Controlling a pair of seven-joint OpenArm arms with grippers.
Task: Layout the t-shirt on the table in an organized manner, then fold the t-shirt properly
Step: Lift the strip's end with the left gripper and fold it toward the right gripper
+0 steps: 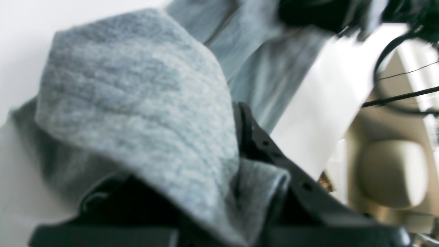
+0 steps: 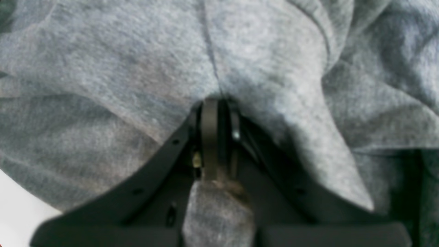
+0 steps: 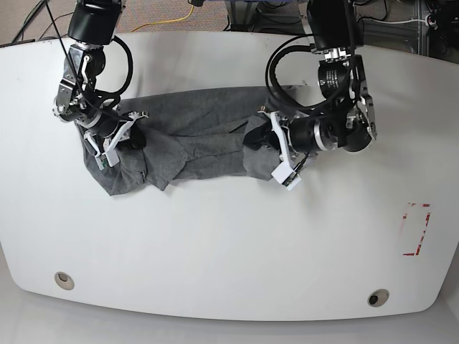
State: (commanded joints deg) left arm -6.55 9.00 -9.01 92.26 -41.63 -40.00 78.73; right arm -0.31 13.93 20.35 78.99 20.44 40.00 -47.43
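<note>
On the table (image 3: 229, 251), upper half: the t-shirt (image 3: 193, 136) lies stretched but rumpled between both arms. Soft, light knit; likely sags and bunches, so hold at seams or corners. Left gripper (image 3: 262, 140) and right gripper (image 3: 123, 136) each pinch cloth, jaws closed.

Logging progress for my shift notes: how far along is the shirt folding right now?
Early. Nothing looks finished: the t-shirt lies bunched and creased across the table. In hand: the right tool and the left tool each pinch cloth at opposite ends. Left: spreading it flat, then all the folding.
</note>
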